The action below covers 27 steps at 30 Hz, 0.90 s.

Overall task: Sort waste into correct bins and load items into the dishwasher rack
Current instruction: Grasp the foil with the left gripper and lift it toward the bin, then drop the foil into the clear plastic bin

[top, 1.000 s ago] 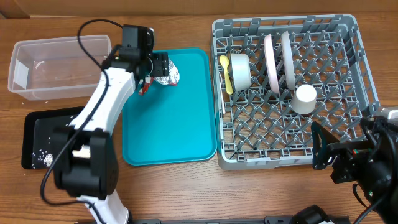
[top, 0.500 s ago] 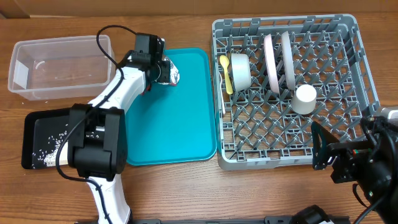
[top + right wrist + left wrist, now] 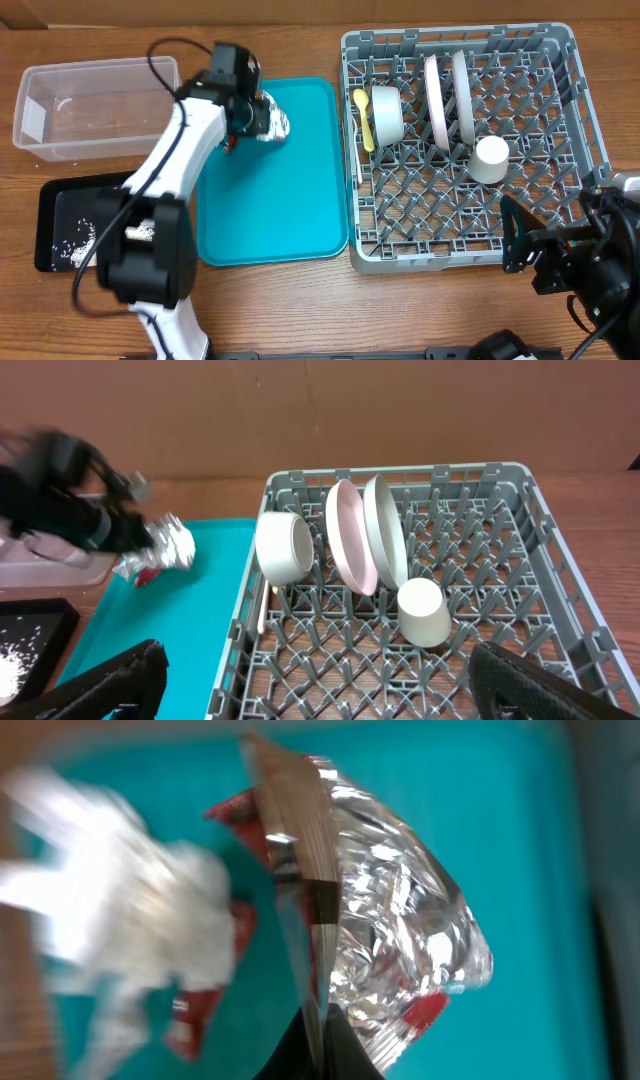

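The crumpled silver foil wrapper (image 3: pixel 271 121) with red print is near the far edge of the teal tray (image 3: pixel 280 200). My left gripper (image 3: pixel 250 112) is shut on it. In the left wrist view a thin fold of the foil wrapper (image 3: pixel 400 920) runs down between the closed fingers (image 3: pixel 345 1055). A blurred white shape (image 3: pixel 130 920) sits beside it. My right gripper (image 3: pixel 315 660) stands wide open and empty over the near edge of the dishwasher rack (image 3: pixel 570 150). The rack holds a yellow spoon (image 3: pixel 362 118), a bowl (image 3: pixel 387 112), two plates (image 3: pixel 437 100), and a cup (image 3: pixel 490 160).
A clear tub (image 3: pixel 95 108) stands at the far left. In front of it a black tray (image 3: pixel 55 205) holds white grains (image 3: pixel 75 250). A red scrap (image 3: pixel 228 145) lies at the teal tray's left rim.
My left gripper's jaws have closed on the foil wrapper, and the left arm has shifted slightly. The right arm has not moved.
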Available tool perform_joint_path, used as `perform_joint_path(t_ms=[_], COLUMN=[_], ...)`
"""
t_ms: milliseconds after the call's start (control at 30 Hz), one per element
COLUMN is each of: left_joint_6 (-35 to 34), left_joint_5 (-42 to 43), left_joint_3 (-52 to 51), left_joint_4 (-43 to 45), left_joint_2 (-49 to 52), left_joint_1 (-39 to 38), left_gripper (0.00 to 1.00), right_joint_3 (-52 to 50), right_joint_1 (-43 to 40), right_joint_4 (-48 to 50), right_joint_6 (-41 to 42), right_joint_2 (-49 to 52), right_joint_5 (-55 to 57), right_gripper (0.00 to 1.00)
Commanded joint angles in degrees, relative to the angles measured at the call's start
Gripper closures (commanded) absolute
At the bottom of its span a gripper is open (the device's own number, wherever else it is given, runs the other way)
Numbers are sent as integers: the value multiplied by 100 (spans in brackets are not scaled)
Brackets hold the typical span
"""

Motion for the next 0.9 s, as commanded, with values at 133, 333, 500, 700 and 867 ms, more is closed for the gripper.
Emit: perform_joint_path(t_ms=[133,333,500,700,867], left_joint_6=[-101,-109,-326,-422,-354], left_joint_5=[-1270,-1392,-1368,-820,-487], left_joint_3=[404,400,400,435,498], left_joint_4=[-26,-166,-260,-455,-496], left_joint_2=[-1296,-855,-345,-299,-625], left_joint_1=[621,1460,1858,1904,1513], left_gripper=[96,96,81,55,55], right_joint_3=[4,4,4,4,4], right_joint_1=[26,26,26,26,26], right_joint_4=[28,28,28,28,28], right_joint_6=[-2,-2,-2,-2,-2], right_joint_2=[-22,-22,-22,-22,-22], right_joint_5=[-2,-2,0,0,-2], right_gripper=[0,0,0,0,0])
